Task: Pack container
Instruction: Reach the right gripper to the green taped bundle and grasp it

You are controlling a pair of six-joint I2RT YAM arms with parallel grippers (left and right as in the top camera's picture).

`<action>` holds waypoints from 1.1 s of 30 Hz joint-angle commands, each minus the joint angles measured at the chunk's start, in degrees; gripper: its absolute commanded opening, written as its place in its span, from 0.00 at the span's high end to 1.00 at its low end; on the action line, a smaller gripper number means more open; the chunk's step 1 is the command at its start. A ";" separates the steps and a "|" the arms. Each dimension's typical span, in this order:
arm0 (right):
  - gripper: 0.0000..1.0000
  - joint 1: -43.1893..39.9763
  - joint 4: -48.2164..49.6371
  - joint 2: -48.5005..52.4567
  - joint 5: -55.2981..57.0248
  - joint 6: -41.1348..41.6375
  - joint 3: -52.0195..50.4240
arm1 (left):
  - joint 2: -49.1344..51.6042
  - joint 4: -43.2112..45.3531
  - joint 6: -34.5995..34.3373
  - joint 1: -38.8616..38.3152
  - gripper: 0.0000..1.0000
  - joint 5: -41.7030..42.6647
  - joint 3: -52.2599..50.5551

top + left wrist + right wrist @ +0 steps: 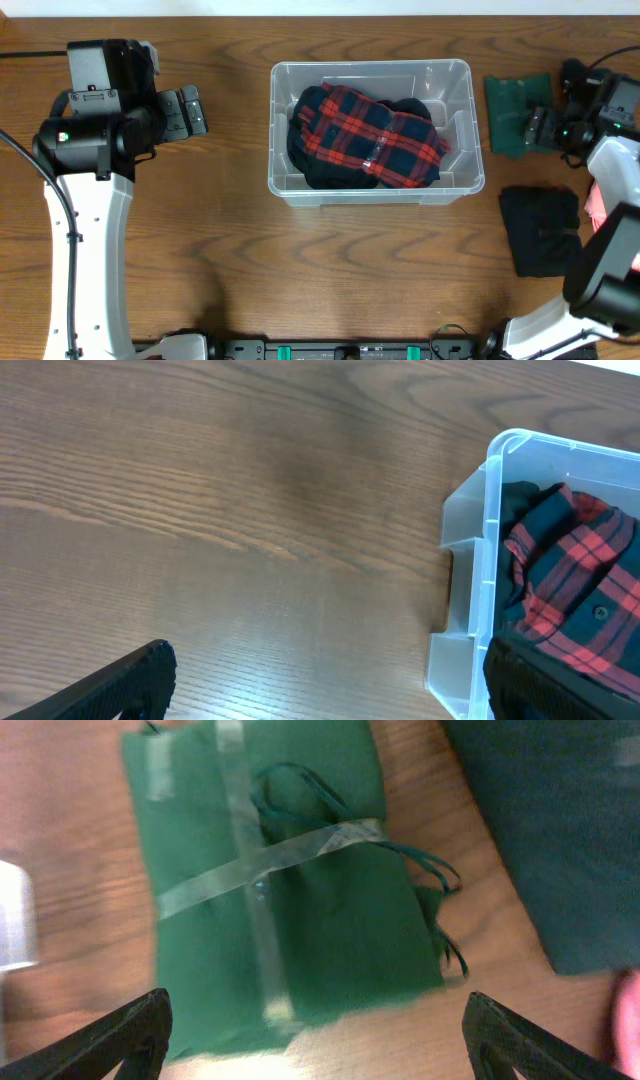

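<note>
The container [370, 68], a clear plastic bin, stands mid-table with a red-and-navy plaid garment [372, 135] lying over black fabric inside. My left gripper [188, 112] hangs open to the left of it, apart from it. In the left wrist view the container's corner [492, 550] and the plaid garment [580, 575] sit at the right, and the left gripper [325, 690] has only bare wood between its fingers. My right gripper [532, 128] is open over a folded green cloth [508, 115]. The green cloth [280, 880], bound with clear tape, lies just beyond the right gripper [320, 1045].
A folded black cloth [540, 230] lies on the table at the right, in front of the green one. A dark cloth [560, 830] fills the upper right of the right wrist view. Cables run along the table's front edge.
</note>
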 commanded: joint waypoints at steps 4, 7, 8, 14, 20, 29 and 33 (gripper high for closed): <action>0.08 -0.98 6.12 6.97 1.64 -4.52 -0.22 | 0.55 -0.15 -0.28 0.20 0.02 0.35 0.04; 0.08 -1.09 9.29 9.38 2.29 -4.52 -0.22 | 0.55 -0.13 -0.28 0.20 0.02 0.35 0.04; 0.08 -1.09 10.25 10.03 2.43 -4.52 -0.22 | 0.55 -0.15 -0.28 0.20 0.02 0.35 0.04; 0.08 -1.03 11.96 14.64 1.88 -4.00 -0.22 | 0.59 -0.15 -0.31 0.17 0.02 0.37 0.04; 0.43 -1.03 9.38 17.75 -5.01 -4.00 -0.24 | 0.59 -0.15 -0.31 0.17 0.02 0.37 0.04; 0.99 -1.03 9.01 12.52 -8.79 -0.42 -0.17 | 0.59 -0.17 -0.31 0.20 0.02 0.35 0.04; 0.99 -0.85 9.03 5.66 -8.72 -0.44 -0.17 | 0.59 -0.15 -0.31 0.20 0.02 0.35 0.04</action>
